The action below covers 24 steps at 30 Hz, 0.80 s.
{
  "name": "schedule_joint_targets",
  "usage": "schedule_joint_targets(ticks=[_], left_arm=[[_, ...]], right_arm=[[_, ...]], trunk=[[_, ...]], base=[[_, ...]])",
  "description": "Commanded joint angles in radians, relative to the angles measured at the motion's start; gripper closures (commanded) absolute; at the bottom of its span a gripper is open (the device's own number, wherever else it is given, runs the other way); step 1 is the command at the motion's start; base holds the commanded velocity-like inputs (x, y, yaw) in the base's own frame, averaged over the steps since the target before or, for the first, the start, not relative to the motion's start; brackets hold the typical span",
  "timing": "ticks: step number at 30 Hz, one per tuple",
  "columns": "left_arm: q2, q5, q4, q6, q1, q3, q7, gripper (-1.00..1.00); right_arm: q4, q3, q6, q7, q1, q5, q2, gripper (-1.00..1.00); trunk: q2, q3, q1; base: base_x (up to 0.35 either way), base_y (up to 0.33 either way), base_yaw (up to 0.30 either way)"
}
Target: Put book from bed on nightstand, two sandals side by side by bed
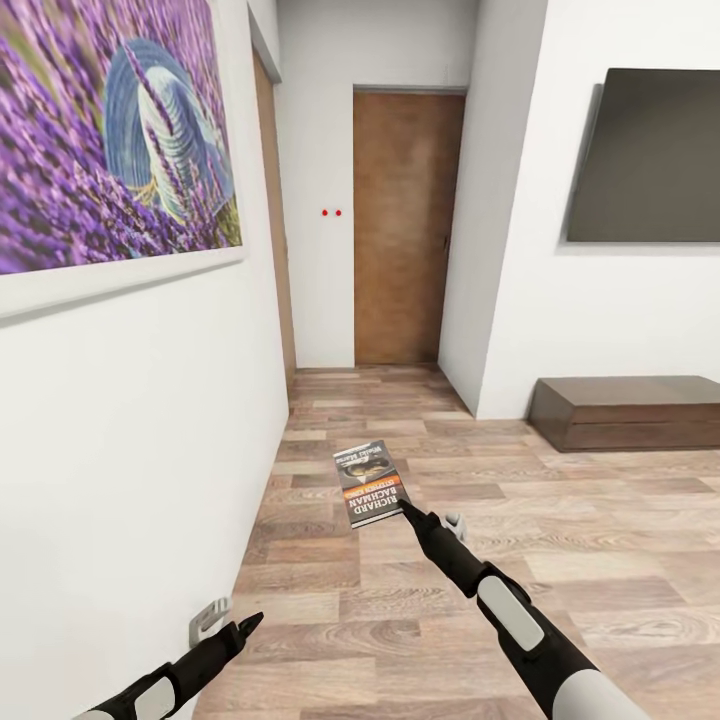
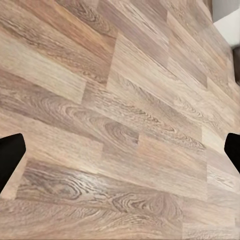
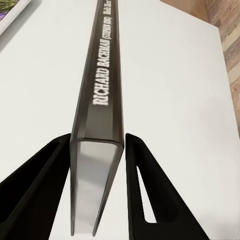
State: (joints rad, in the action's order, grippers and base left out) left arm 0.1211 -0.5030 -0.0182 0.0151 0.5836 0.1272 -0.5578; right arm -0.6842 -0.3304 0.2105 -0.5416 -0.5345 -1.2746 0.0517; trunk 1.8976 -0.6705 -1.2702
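My right gripper point(image 1: 405, 507) is shut on the book point(image 1: 368, 482), a thick dark hardcover with an orange band and white "RICHARD BACHMAN" lettering, held out flat above the wood floor. In the right wrist view the book's spine point(image 3: 102, 100) runs away from the camera, and the two black fingers point(image 3: 145, 185) press on its covers from both sides. My left gripper point(image 1: 235, 625) hangs low beside the left wall, open and holding nothing. Its fingertips point(image 2: 10, 155) stand far apart over bare planks. The bed, the nightstand and the sandals are out of view.
A white wall point(image 1: 130, 450) with a lavender picture point(image 1: 100, 130) runs close along my left. A corridor leads ahead to a brown door point(image 1: 405, 225). At the right, a dark screen point(image 1: 650, 155) hangs above a low brown cabinet point(image 1: 630, 410). Wood-plank floor point(image 1: 620, 560) spreads to the right.
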Motion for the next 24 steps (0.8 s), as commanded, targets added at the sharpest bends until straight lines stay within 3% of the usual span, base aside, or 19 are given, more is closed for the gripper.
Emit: schedule_joint_targets(ticks=[1, 11, 24], left_arm=[[0.000, 0.006, 0.001, 0.002, 0.001, 0.008, -0.004, -1.00], [0.000, 0.006, 0.001, 0.002, 0.001, 0.008, -0.003, -1.00], [0.000, 0.006, 0.001, 0.002, 0.001, 0.009, -0.003, -1.00]], right_arm=[[0.000, -0.003, 0.004, -0.001, -0.001, -0.011, 0.001, 1.00], [0.000, -0.004, 0.005, -0.001, -0.001, -0.009, 0.000, 1.00], [0.000, -0.004, 0.005, 0.000, -0.001, -0.008, 0.000, 1.00]], trunk=[[0.000, -0.001, 0.000], [0.000, -0.001, 0.000], [0.000, -0.001, 0.000]], base=[[0.126, 0.000, 0.000], [0.126, 0.000, -0.042], [0.126, 0.000, -0.155]])
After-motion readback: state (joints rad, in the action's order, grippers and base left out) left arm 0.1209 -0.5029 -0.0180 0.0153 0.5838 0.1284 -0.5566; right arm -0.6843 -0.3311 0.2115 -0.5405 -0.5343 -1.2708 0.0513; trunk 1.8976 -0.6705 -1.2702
